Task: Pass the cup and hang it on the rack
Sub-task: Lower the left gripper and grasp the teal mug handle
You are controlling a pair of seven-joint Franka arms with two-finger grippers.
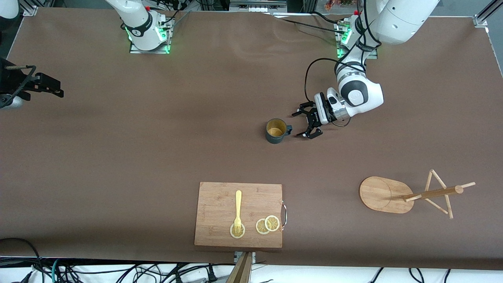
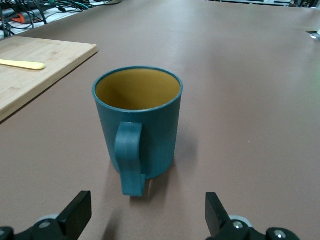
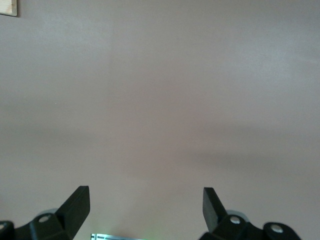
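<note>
The dark teal cup (image 1: 276, 131) stands upright on the brown table near its middle, yellowish inside showing, handle toward the left arm. My left gripper (image 1: 303, 124) is open and low beside the cup, its fingers either side of the handle's line, not touching it. In the left wrist view the cup (image 2: 145, 130) stands just ahead of the open gripper (image 2: 148, 217). The wooden rack (image 1: 412, 194) stands toward the left arm's end, nearer the front camera than the cup. My right gripper (image 1: 47, 85) waits open and empty at the right arm's end, over bare table (image 3: 146, 207).
A bamboo cutting board (image 1: 238, 214) lies near the table's front edge, with a yellow fork (image 1: 237, 212) and lemon slices (image 1: 267, 225) on it. Its corner shows in the left wrist view (image 2: 30, 80). Cables run along the table's front edge.
</note>
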